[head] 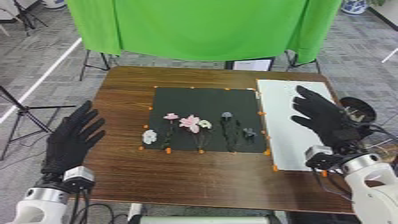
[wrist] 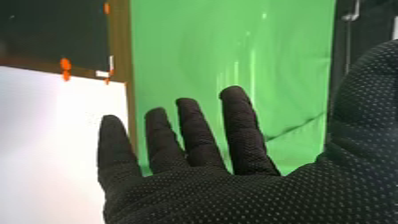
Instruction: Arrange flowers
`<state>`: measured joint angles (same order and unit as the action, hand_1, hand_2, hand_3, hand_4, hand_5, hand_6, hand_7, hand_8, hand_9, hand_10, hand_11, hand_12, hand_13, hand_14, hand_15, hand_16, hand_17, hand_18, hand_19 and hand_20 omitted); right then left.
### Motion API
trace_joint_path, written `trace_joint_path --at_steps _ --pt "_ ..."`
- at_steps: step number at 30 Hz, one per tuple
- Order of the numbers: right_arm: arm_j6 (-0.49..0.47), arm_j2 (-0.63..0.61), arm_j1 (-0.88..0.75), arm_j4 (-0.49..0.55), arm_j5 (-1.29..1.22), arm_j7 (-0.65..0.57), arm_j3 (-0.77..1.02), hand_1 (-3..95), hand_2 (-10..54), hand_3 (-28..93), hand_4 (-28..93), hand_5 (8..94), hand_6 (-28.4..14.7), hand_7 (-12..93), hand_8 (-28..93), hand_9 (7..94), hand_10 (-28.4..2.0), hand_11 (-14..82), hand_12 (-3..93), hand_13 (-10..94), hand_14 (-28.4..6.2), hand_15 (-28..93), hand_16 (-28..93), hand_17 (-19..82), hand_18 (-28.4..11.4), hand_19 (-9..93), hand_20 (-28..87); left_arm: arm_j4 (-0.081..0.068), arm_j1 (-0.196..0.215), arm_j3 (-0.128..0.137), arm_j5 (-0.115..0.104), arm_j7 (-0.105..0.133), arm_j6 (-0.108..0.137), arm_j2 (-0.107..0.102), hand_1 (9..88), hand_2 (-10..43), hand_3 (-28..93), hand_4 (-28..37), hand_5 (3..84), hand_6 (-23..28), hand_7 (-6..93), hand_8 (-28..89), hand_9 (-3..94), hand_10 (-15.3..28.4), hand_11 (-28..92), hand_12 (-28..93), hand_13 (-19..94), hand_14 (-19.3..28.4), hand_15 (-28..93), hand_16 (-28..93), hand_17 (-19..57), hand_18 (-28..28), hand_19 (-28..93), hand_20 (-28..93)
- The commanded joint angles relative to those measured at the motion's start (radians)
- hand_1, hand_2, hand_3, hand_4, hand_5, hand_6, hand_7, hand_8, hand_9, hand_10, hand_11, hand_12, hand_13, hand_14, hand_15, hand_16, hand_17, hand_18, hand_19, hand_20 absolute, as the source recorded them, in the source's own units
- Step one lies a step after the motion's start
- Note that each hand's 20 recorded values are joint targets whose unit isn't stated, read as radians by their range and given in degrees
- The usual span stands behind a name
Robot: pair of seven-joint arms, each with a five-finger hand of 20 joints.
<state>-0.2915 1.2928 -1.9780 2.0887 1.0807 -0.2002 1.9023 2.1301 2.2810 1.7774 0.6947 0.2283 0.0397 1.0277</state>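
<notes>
Clearly, the flowers lie flat on the dark mat (head: 191,100) in the middle of the desk (head: 178,182), their long axes running roughly from the far side of the desk toward the near side. The small pink flower (head: 171,116) and the larger pink blossom (head: 190,123) have their heads at the far end, with stems (head: 167,140) pointing toward the robot. The pale flower (head: 205,124) sits just right of the larger blossom. The blue-gray flower (head: 226,115) also heads away, its stem slanting slightly right as it comes nearer; the small blue-gray flower (head: 249,132) lies nearer and farther right. The white flower (head: 149,136) is leftmost, close to the mat's left edge.

All lie left of the right hand (head: 326,120), which is over the right side of the white sheet (head: 284,130), and right of the left hand (head: 67,145), at the desk's left edge. Both hands are open and hold nothing; in the right wrist view the right hand (wrist: 240,200) has straight, spread fingers.
</notes>
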Motion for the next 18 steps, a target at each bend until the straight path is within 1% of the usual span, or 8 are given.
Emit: trace_joint_path --at_steps 1,3,5,9,13,14,16,18 --pt "0.06 0.019 -0.04 0.015 -0.014 0.031 -0.002 10.4 -5.6 82 -28 29.5 -1.2 14 -9 29.1 -11.5 2.2 23.8 20 -10.8 -4 40 -4 -20.6 31 15 -0.01 0.013 -0.006 0.005 -0.019 -0.016 0.023 19.6 -8.1 69 -28.3 23.3 3.6 16.3 -9 16.2 10.0 15 19 12 14.7 16 4 -16.6 23.3 34 5" --pt "0.065 0.014 -0.032 0.016 -0.012 0.036 -0.008 10.6 -5.7 82 -28 29.7 -1.5 15 -9 29.8 -12.0 3.2 24.3 21 -10.8 -3 40 -4 -20.7 32 15 -0.019 -0.002 -0.019 0.0 -0.01 -0.012 0.018 20.1 -7.9 69 -28.3 23.2 3.6 16.5 -9 16.1 10.0 15 19 12 14.6 17 5 -16.5 23.0 33 5" --pt "0.054 0.018 -0.033 0.018 -0.02 0.035 -0.007 10.6 -5.8 82 -28 30.0 -1.5 16 -9 30.0 -12.3 3.9 24.7 22 -10.9 -2 41 -4 -20.8 33 16 -0.021 -0.009 -0.021 0.0 -0.013 -0.023 0.017 20.4 -7.7 69 -28.3 23.4 3.8 16.9 -9 16.2 10.2 15 20 12 14.6 17 5 -16.4 22.7 34 6" --pt "0.054 0.027 -0.032 0.013 -0.016 0.024 -0.02 10.7 -5.8 82 -28 30.0 -1.6 17 -10 30.0 -12.5 4.1 24.7 22 -10.8 -2 41 -4 -20.9 33 16 -0.028 -0.01 -0.029 -0.004 -0.024 -0.013 0.026 20.4 -7.5 69 -28.3 23.7 4.0 17.6 -10 16.5 10.4 16 20 12 14.3 18 5 -16.1 22.5 34 6" --pt "0.049 0.019 -0.029 0.016 -0.016 0.032 -0.016 10.9 -6.0 83 -28 29.7 -1.8 17 -10 29.9 -12.5 4.1 24.6 22 -10.8 -2 41 -3 -20.8 33 16 -0.045 -0.037 -0.046 -0.002 -0.027 -0.029 0.024 20.8 -7.2 70 -28.3 24.2 4.2 18.1 -10 16.7 10.6 17 20 12 14.2 19 5 -15.4 21.9 35 7" --pt "0.049 0.019 -0.029 0.017 -0.018 0.038 -0.018 10.9 -6.0 83 -28 29.7 -1.8 17 -10 29.9 -12.5 4.1 24.6 22 -10.8 -2 41 -3 -20.9 33 16 -0.044 -0.034 -0.042 -0.002 -0.026 -0.041 0.024 20.9 -7.2 70 -28.3 24.2 4.2 18.2 -10 16.7 10.6 17 20 12 14.2 20 5 -15.1 21.6 35 7" --pt "0.041 0.019 -0.033 0.018 -0.026 0.032 -0.015 11.0 -6.0 83 -28 29.7 -1.8 17 -10 29.9 -12.5 4.2 24.6 22 -10.8 -2 41 -3 -20.8 33 16 -0.042 -0.032 -0.041 0.006 -0.036 -0.034 0.03 21.1 -6.9 70 -28.3 24.2 4.2 18.3 -10 16.7 10.6 17 19 12 14.2 20 5 -14.6 21.3 36 8" --pt "0.057 0.021 -0.04 0.017 -0.023 0.031 -0.021 11.1 -6.0 83 -28 29.7 -1.9 17 -10 30.0 -12.4 4.4 24.5 22 -10.7 -2 41 -3 -20.8 33 16 -0.045 -0.022 -0.042 -0.004 -0.037 -0.036 0.039 21.3 -6.7 70 -28.3 24.2 4.2 18.4 -10 16.7 10.6 17 19 12 14.2 21 5 -14.2 21.1 36 8"
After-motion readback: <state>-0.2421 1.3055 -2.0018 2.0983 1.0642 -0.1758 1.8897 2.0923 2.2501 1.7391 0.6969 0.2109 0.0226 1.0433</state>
